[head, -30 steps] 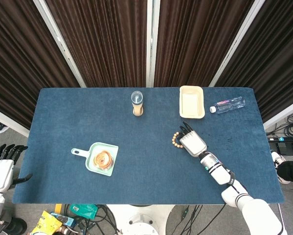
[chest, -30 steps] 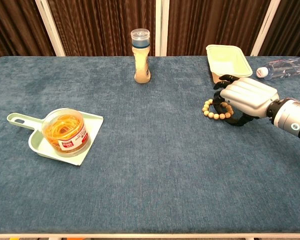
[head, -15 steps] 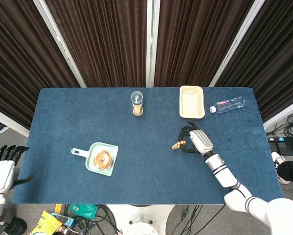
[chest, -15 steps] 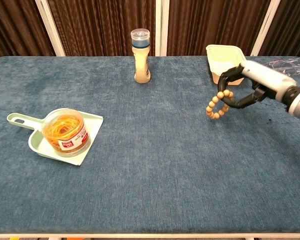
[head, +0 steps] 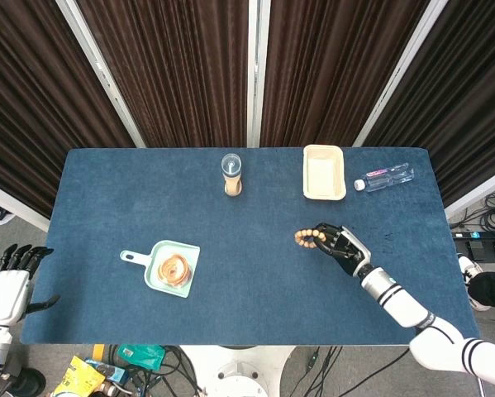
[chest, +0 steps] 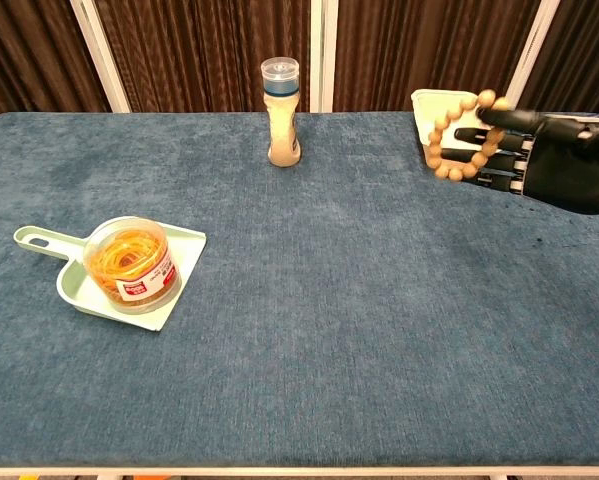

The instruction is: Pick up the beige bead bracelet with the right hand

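Blue cloth-covered surface (head: 247,273), dark curtains behind. Resting directly on it:
- mint-green dustpan (chest: 84,280), near-left, carrying a clear tub of orange rubber bands (chest: 129,263).
- shaker bottle (chest: 282,98), upright, far centre.
- cream rectangular tray (head: 324,172), far right.
- clear water bottle (head: 385,177), on its side, just right of tray, cap toward it.

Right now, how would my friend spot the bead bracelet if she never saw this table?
Look at the right side of the blue cloth table, in front of the cream rectangular tray. The robot's black right hand is raised there, palm showing. The beige wooden bead bracelet hangs looped over its fingers, the only ring of round beads anywhere.
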`<state>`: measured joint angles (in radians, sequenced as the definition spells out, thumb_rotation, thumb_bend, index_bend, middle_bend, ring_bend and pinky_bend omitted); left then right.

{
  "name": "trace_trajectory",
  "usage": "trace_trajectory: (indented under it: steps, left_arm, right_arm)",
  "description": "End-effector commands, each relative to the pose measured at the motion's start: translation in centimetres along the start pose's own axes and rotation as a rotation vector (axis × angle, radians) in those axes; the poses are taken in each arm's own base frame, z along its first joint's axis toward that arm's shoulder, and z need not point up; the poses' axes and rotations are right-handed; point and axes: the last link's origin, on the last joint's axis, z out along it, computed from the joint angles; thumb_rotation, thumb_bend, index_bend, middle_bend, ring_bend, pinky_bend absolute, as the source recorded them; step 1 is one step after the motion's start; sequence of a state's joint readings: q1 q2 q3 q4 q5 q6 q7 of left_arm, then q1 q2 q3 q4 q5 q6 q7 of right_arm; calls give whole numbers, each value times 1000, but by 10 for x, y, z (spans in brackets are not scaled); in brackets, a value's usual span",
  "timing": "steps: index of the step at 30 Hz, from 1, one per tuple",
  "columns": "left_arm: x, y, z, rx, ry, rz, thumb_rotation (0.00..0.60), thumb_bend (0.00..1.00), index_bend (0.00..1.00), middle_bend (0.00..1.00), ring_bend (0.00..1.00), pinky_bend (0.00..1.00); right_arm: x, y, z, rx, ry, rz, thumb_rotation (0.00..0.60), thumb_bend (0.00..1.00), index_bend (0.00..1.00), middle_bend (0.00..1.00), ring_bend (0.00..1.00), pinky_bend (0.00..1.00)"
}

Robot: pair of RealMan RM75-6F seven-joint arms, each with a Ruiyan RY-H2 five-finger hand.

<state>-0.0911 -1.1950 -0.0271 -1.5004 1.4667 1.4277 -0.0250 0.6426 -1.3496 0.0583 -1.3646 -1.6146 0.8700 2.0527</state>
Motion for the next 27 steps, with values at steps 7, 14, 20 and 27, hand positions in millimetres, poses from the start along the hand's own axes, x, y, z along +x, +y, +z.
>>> trace_trajectory:
  steps: [7, 14, 20, 27]
  left_arm:
    - [-1, 2, 3, -5, -10, 1, 600, 0, 190, 168, 91, 61]
    - [-2, 3, 2, -3, -16, 1, 600, 0, 189, 168, 91, 61]
    - [-3, 2, 2, 2, -18, -1, 600, 0, 190, 168, 91, 61]
    - [-5, 0, 2, 7, -24, -3, 600, 0, 189, 168, 91, 61]
  right_arm:
    - [0, -5, -23, -93, -214, 66, 383, 349, 429, 419, 115, 0]
    - [2, 3, -14, 53, -125, -360, 294, 328, 424, 499, 181, 0]
    - [-8, 16, -7, 132, -53, -473, 175, 407, 523, 580, 268, 0]
    - [-13, 24, 0, 127, -60, -470, 62, 317, 547, 596, 271, 0]
